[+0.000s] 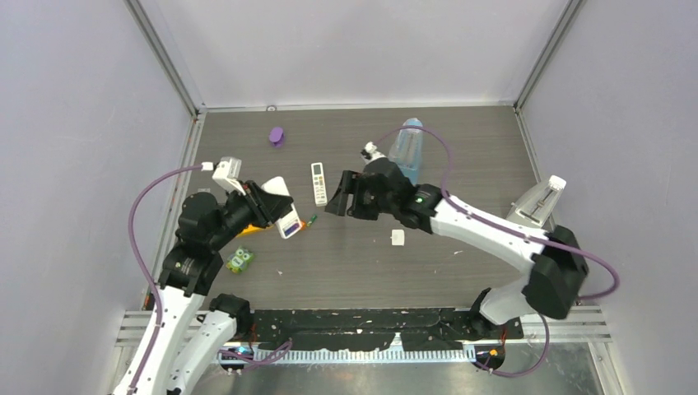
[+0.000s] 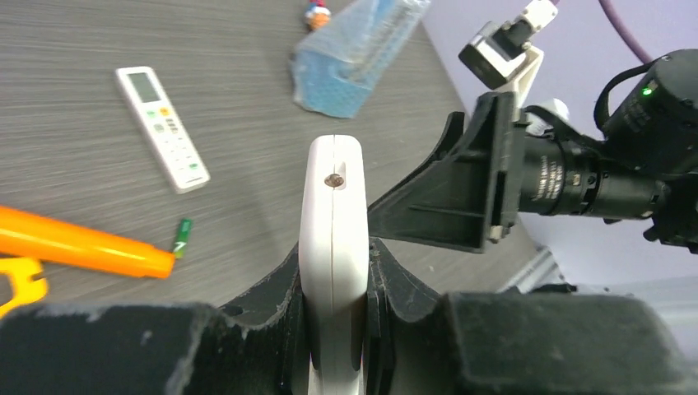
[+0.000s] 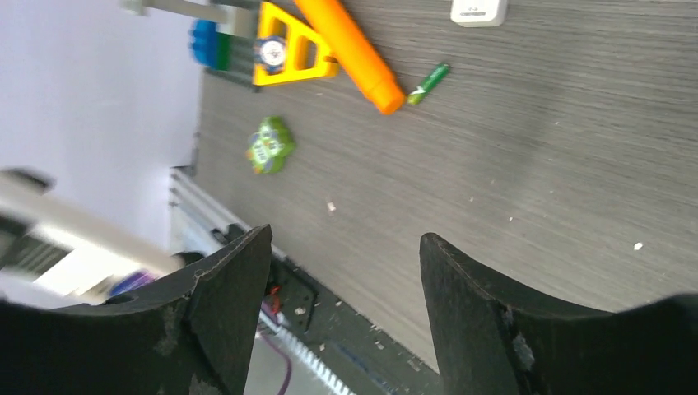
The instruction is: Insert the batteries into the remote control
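My left gripper (image 1: 270,210) is shut on a white remote (image 1: 288,220), held edge-on above the table; in the left wrist view the remote (image 2: 333,206) stands between the jaws of the left gripper (image 2: 333,259). A second white remote (image 1: 318,183) lies face-up on the table and also shows in the left wrist view (image 2: 161,127). One green battery (image 1: 313,219) lies beside an orange marker tip; it shows in the left wrist view (image 2: 182,237) and in the right wrist view (image 3: 430,83). My right gripper (image 1: 338,194) is open and empty, hovering just right of the held remote; its jaws stand wide apart in the right wrist view (image 3: 346,240). No other batteries show.
An orange marker (image 3: 350,49) and a yellow piece (image 3: 284,45) lie under the left gripper. A green toy (image 1: 239,260) sits front left, a purple object (image 1: 276,136) at the back, a blue bag (image 1: 407,146) back centre, a small white piece (image 1: 397,237) mid-table, a white object (image 1: 539,202) at right.
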`<state>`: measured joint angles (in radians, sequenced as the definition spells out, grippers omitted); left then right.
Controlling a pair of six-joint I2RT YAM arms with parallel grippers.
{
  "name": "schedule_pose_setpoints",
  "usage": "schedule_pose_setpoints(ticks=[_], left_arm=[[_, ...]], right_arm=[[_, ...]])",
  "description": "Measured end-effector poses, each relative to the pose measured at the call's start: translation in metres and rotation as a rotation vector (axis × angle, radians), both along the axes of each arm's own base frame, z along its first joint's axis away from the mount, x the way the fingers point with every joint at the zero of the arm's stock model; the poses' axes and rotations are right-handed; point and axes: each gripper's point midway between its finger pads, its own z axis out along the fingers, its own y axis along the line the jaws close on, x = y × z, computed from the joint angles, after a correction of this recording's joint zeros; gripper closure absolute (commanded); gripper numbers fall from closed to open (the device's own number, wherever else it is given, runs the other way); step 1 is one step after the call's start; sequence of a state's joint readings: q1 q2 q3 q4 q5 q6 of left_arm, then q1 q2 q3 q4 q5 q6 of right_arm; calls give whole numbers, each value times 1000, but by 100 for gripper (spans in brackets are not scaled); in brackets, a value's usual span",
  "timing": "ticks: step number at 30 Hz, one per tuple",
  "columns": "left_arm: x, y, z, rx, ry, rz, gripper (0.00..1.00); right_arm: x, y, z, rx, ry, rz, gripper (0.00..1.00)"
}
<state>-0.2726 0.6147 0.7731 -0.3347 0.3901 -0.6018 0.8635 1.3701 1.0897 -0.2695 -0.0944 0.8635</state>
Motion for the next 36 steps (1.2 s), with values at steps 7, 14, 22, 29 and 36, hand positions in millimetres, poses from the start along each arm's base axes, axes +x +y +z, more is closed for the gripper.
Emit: schedule_pose_setpoints(ticks=[7, 14, 22, 29, 36], left_arm=[[-3, 34, -5, 56, -12, 186, 100], [-4, 50, -8, 83, 2, 270, 100], [-4, 52, -17, 101, 37, 282, 100], [-4, 53, -19, 106, 44, 288, 100], [-2, 55, -22, 113, 55, 298, 100]], right_arm=[[27, 40, -76, -293, 71, -68, 42], [51, 61, -136, -474, 168, -200, 45], [61, 63, -164, -527, 213, -285, 46], [73, 76, -177, -537, 213, -322, 46], [78, 82, -184, -591, 190, -333, 47]])
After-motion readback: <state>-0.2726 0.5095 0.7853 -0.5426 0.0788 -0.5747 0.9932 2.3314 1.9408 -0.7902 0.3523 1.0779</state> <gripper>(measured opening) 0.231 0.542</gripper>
